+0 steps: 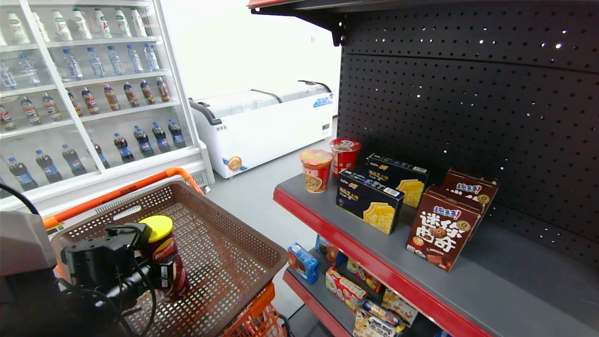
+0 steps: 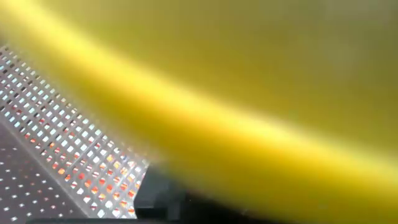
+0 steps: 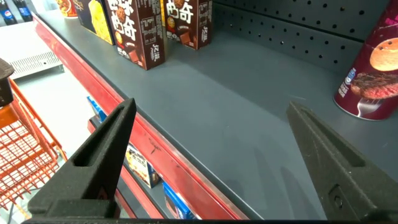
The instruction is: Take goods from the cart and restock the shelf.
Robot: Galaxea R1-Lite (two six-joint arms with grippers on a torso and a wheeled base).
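Down inside the basket rim [image 1: 234, 220], left gripper [image 1: 169, 277] clasps the can [image 1: 161, 248]; right gripper [image 3: 211, 107] gapes over shelf [image 3: 205, 74].

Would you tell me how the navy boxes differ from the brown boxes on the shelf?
The navy boxes lie wide and low; the brown boxes stand tall. Navy ones show yellow crackers, brown ones white lettering. Both sit two deep on the grey shelf.

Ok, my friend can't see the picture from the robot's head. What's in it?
The robot's left end effector grips a yellow-lidded can inside a brown cart basket. To the right, a grey shelf holds two noodle cups, dark blue boxes and brown boxes. A drinks fridge stands behind the cart.
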